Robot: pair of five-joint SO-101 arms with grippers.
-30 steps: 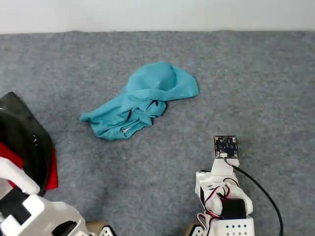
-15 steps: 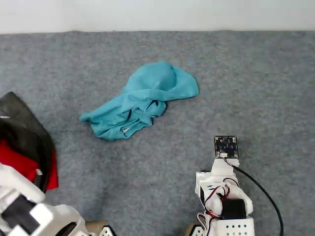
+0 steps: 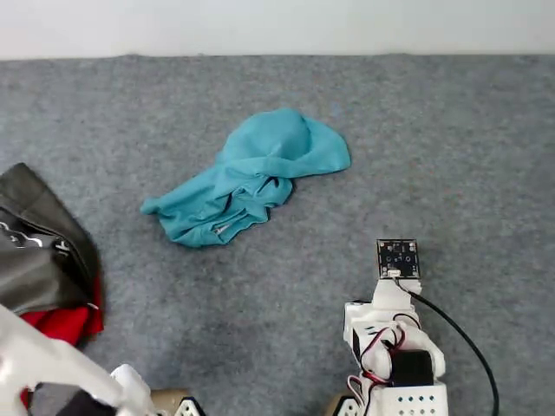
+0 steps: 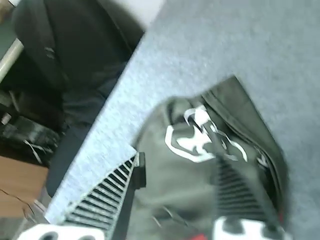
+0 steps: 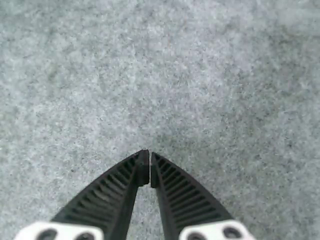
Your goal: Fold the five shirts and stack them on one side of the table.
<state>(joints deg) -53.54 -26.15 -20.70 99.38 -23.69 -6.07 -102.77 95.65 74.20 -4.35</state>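
Observation:
A crumpled teal shirt (image 3: pixel 247 178) lies in the middle of the grey table. At the left edge, a dark shirt with a white print (image 3: pixel 39 251) lies on a red shirt (image 3: pixel 68 322). My left arm (image 3: pixel 48 373) is at the near left corner. Its gripper (image 4: pixel 175 150) is open high above the dark shirt (image 4: pixel 200 165), with the ribbed fingers (image 4: pixel 107 197) set wide apart. My right arm (image 3: pixel 395 347) stands at the near edge, right of centre. Its gripper (image 5: pixel 146 167) is shut over bare carpet with nothing in it.
A grey carpet-like cloth (image 3: pixel 451 156) covers the table up to a pale wall at the back. Past the table's left edge (image 4: pixel 107 130) a dark chair (image 4: pixel 75 45) stands on the floor. A black cable (image 3: pixel 460 334) runs along the right arm.
My left arm has drawn back toward the near left corner, uncovering the dark printed shirt that now lies flat on the red one. The right arm and teal shirt have not moved.

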